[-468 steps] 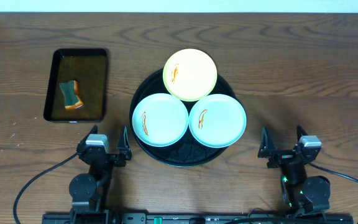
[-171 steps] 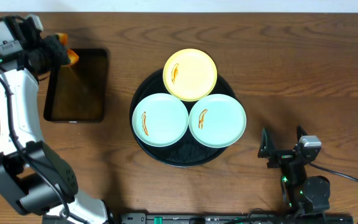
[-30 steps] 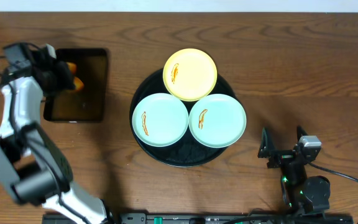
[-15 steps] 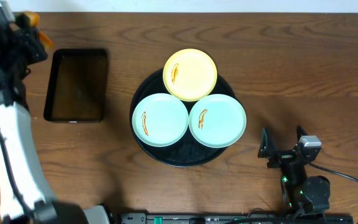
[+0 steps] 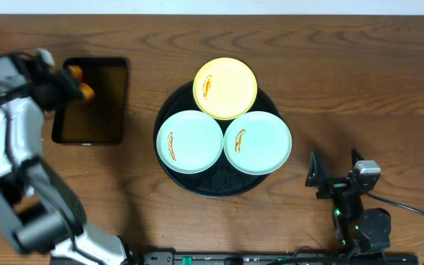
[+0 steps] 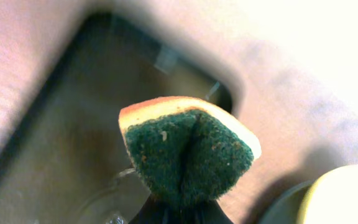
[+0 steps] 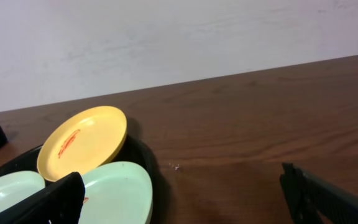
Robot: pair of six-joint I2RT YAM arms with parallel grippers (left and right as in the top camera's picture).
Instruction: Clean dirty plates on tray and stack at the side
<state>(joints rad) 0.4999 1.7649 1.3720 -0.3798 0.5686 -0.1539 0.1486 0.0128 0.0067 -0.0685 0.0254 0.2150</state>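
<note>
The left hand (image 5: 59,82) is clamped tight on a folded sponge (image 6: 188,155), its rough green scouring face outward and orange foam behind, over a corner of a glossy rectangular tray (image 5: 94,125). The right hand (image 5: 333,171) is spread wide and empty, low over the wood-grain bench (image 5: 374,88). A yellow plate (image 5: 225,88) and two mint plates (image 5: 190,141) (image 5: 258,141), round, shallow and smeared orange, lie on the round black tray (image 5: 219,185).
</note>
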